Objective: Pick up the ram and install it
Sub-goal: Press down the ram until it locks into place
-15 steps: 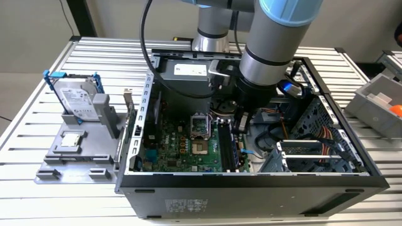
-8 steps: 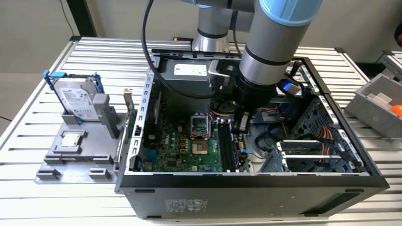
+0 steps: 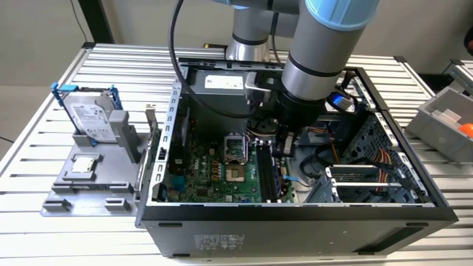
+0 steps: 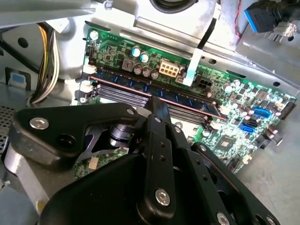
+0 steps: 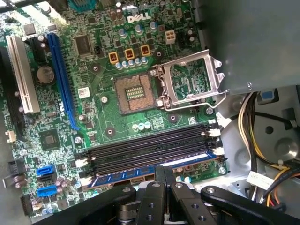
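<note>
The gripper (image 5: 161,176), low in the frame's centre in the first wrist view, has its fingers drawn together on the top edge of the ram (image 5: 140,174), so the stick sits directly beneath the tool rather than off to a side. The ram's long axis runs across the frame, parallel to the three empty black memory slots (image 5: 145,150) just above it, and it stands in the slot nearest the board's edge. In the second wrist view the ram (image 4: 187,98) slants from upper left to right. The open processor socket (image 5: 135,93) lies beyond, at mid-frame in the first wrist view.
</note>
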`<move>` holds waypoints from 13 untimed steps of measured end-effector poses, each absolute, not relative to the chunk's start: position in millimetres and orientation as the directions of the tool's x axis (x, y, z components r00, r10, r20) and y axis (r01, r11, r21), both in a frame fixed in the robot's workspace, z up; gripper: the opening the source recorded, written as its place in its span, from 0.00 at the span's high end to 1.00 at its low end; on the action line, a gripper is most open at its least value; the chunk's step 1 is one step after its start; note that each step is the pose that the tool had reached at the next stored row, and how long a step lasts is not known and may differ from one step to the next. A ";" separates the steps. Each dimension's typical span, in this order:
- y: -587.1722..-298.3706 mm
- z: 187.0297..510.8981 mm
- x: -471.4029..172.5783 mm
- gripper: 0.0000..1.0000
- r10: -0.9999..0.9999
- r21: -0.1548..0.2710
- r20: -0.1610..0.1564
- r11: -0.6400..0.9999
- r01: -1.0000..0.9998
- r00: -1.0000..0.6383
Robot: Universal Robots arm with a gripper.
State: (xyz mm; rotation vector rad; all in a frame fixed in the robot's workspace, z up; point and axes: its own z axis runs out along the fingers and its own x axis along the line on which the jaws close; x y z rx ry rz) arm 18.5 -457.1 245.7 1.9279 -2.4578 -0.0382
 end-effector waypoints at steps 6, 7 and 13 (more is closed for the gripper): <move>-456.8 245.6 18.5 1.00 -0.981 0.030 -0.001 0.194 -0.981 -0.194; -456.7 245.7 18.5 1.00 -0.983 0.030 -0.001 0.186 -0.982 -0.186; -456.1 245.6 18.5 1.00 -0.989 0.030 -0.001 0.145 -0.989 -0.145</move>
